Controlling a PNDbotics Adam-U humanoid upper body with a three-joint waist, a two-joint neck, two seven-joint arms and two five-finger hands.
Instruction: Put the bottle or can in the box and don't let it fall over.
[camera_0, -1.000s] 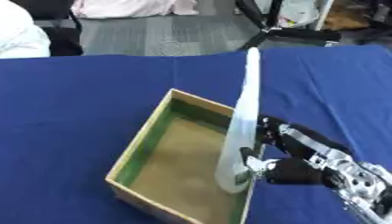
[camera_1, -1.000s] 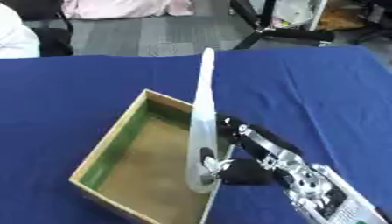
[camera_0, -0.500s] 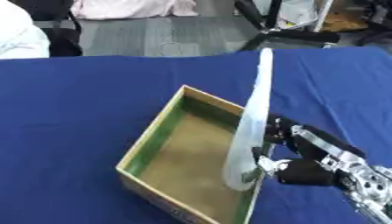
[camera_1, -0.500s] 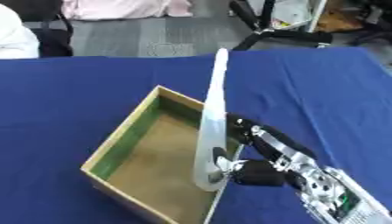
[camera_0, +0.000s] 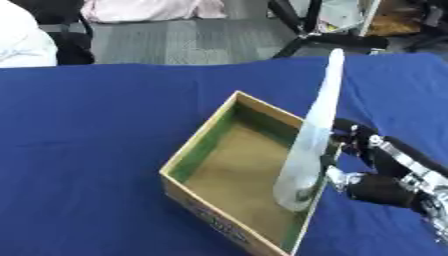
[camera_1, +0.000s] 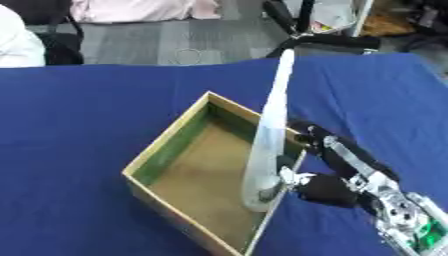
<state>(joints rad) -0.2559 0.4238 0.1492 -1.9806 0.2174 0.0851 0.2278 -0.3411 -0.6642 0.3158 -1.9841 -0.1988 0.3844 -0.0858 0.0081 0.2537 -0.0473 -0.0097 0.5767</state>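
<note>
1. The bottle (camera_0: 311, 145) — tall, slim and pale, see-through, tapering to a narrow top — stands nearly upright, leaning slightly. Its wide base is low inside the box, just inside the wall nearest the right hand (camera_1: 328, 172), whose fingers (camera_1: 308, 135) are at its lower body; whether the base rests on the floor is hard to tell.
2. The box (camera_0: 203, 141) — open-topped, tan wood with green inner walls — lies askew, directly beside those fingers.
</note>
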